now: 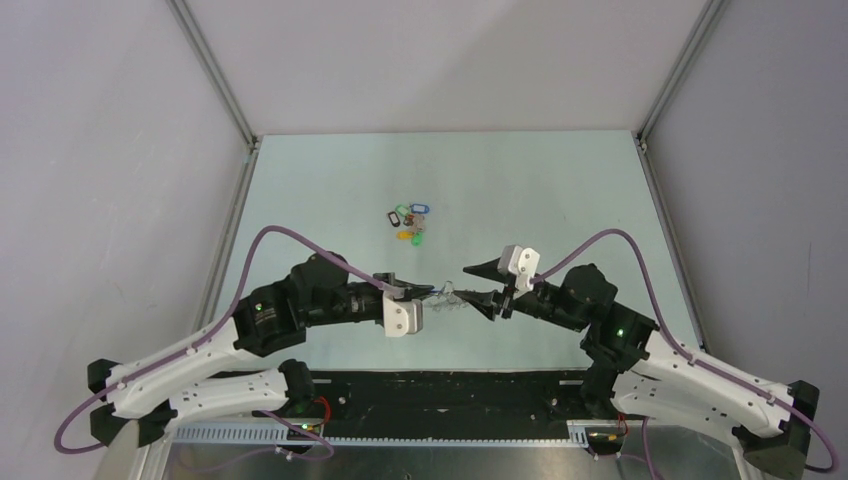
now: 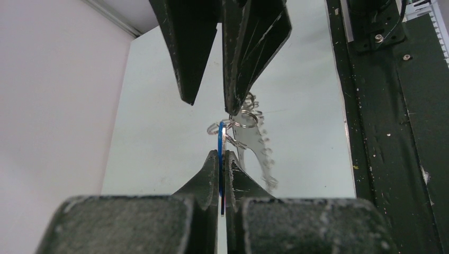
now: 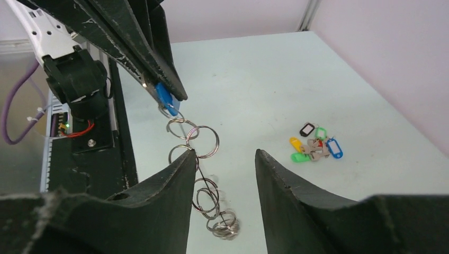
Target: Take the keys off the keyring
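Note:
My left gripper [image 2: 222, 153] is shut on a blue key tag [image 2: 220, 159], seen edge-on between the pads and held above the table. The pale keyring [image 2: 253, 142], fringed with small silvery rings, hangs from the tag toward the right. It shows between the two grippers in the top view [image 1: 449, 298]. My right gripper [image 3: 225, 159] is open and faces the left one. Its left fingertip [image 3: 186, 157] touches the chain of rings [image 3: 205, 142], and nothing is between its jaws. In the right wrist view the left gripper [image 3: 177, 97] pinches the blue tag [image 3: 166, 99].
A cluster of loose coloured tags, green, orange, blue, black and red [image 1: 410, 222], lies on the pale table farther back, also in the right wrist view [image 3: 312, 146]. A black base plate [image 1: 450, 395] runs along the near edge. Grey walls enclose the table.

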